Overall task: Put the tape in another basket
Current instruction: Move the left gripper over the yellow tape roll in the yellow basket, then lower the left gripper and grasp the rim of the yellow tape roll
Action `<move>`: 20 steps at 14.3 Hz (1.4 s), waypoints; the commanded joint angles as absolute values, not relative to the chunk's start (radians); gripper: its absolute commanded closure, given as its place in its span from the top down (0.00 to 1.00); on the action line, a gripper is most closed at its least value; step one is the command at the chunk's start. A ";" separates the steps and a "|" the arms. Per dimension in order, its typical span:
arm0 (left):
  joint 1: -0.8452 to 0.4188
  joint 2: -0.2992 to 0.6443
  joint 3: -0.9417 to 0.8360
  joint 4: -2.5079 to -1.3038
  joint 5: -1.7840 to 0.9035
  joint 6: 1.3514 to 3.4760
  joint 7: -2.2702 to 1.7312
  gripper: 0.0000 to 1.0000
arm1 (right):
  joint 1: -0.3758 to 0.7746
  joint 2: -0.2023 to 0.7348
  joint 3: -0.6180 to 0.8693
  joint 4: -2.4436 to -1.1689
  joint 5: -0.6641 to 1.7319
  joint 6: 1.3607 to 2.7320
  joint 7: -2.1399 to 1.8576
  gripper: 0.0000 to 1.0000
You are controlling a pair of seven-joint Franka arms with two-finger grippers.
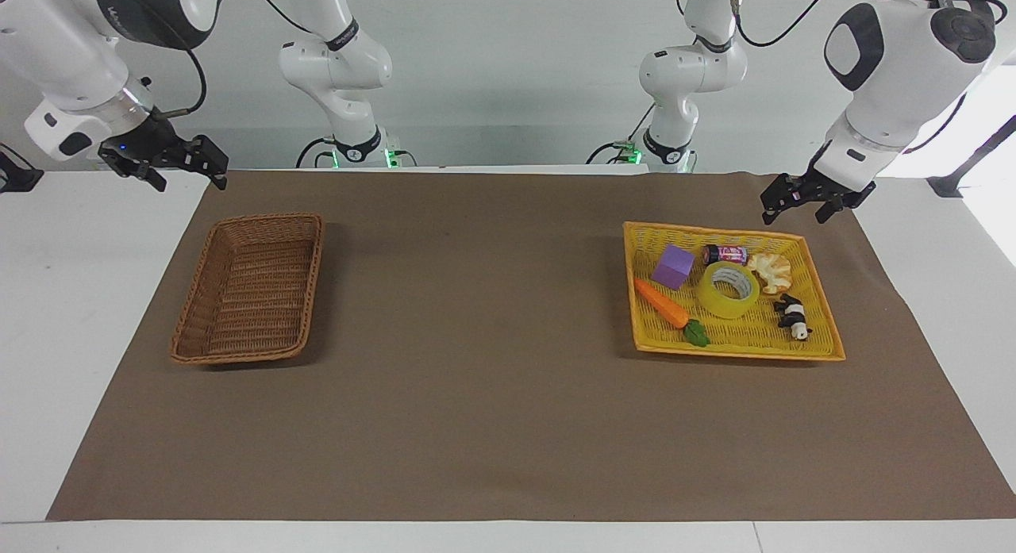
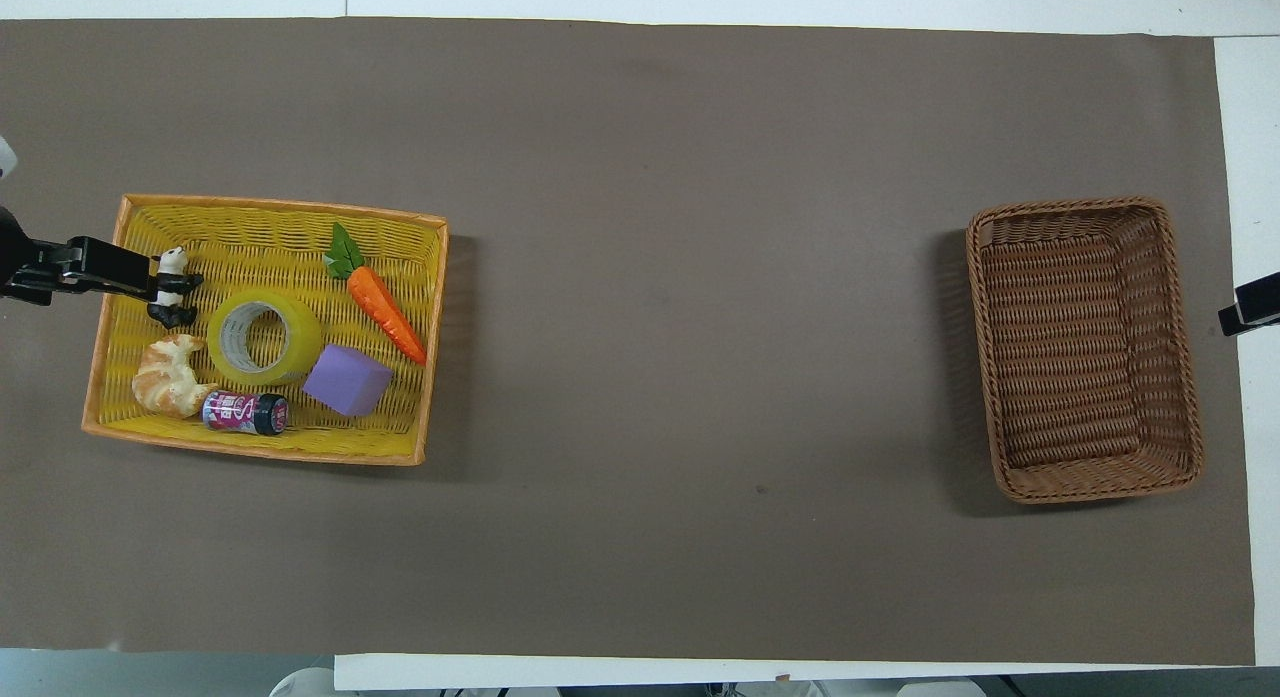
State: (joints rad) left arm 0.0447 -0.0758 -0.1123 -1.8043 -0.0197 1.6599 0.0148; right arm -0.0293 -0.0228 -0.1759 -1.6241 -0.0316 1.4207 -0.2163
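Observation:
The tape (image 1: 728,289) (image 2: 264,337), a yellow translucent roll with a white core, lies flat in the middle of the yellow tray (image 1: 714,229) (image 2: 280,209) at the left arm's end. The brown wicker basket (image 1: 270,217) (image 2: 1070,207) stands empty at the right arm's end. My left gripper (image 1: 798,210) (image 2: 120,272) hangs open in the air over the tray's edge, apart from the tape and holding nothing. My right gripper (image 1: 186,172) (image 2: 1250,307) waits open, raised over the table beside the brown basket.
Around the tape in the tray lie a toy carrot (image 1: 661,303) (image 2: 385,312), a purple cube (image 1: 675,266) (image 2: 347,379), a small can (image 1: 724,255) (image 2: 245,414), a croissant (image 1: 770,271) (image 2: 170,377) and a panda figure (image 1: 794,316) (image 2: 172,289). A brown mat covers the table.

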 commanded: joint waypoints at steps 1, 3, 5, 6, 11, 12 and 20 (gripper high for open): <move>0.043 -0.083 -0.109 -1.807 -0.015 1.664 0.021 1.00 | -0.032 -0.041 -0.170 -1.646 -0.032 1.428 -0.206 1.00; 0.044 -0.084 -0.109 -1.813 -0.015 1.666 0.018 1.00 | -0.032 -0.041 -0.172 -1.646 -0.032 1.428 -0.206 1.00; 0.052 -0.092 -0.106 -1.841 -0.015 1.687 0.020 1.00 | -0.032 -0.041 -0.172 -1.646 -0.032 1.428 -0.206 1.00; 0.073 -0.109 -0.104 -1.889 -0.015 1.751 0.024 1.00 | -0.032 -0.041 -0.172 -1.646 -0.032 1.428 -0.206 1.00; 0.092 -0.097 -0.104 -2.167 -0.015 2.060 0.028 0.98 | -0.032 -0.041 -0.172 -1.646 -0.032 1.428 -0.206 1.00; 0.112 -0.089 -0.106 -2.199 -0.015 2.118 0.028 0.96 | -0.032 -0.041 -0.172 -1.646 -0.032 1.428 -0.206 1.00; 0.109 -0.048 -0.107 -2.315 -0.015 2.249 0.028 0.73 | -0.034 -0.041 -0.172 -1.646 -0.032 1.428 -0.206 1.00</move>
State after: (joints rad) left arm 0.1120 -0.0504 -0.1088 -2.2777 -0.0193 2.2063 0.0198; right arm -0.0294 -0.0228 -0.1759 -1.6241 -0.0316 1.4207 -0.2163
